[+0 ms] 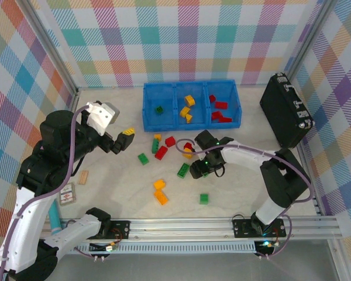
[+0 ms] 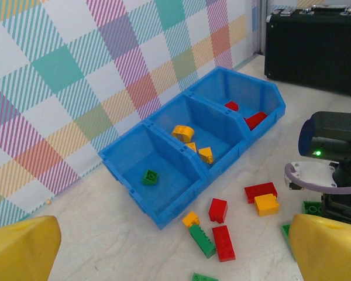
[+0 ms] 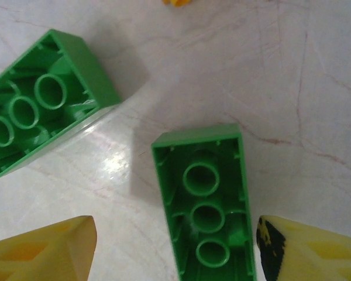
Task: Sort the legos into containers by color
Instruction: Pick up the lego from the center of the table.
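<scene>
Left of centre in the top view, the left gripper (image 1: 123, 140) hangs empty, jaws spread wide. The right gripper (image 3: 175, 234) has its jaws part-spread astride an upturned green lego (image 3: 207, 205) on the bench, off-centre. Closing like this could skew the brick loose, well short of the containers (image 1: 167, 123).

We are looking into a lab test cell: plaid walls (image 1: 187, 41) enclosing a table (image 1: 117, 193), an aluminium rail (image 1: 181, 225) running along its near edge.

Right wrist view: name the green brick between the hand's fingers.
The green brick at bottom centre, flanked by the fingers of the right hand; the other green brick lies upper left, outside them.
</scene>
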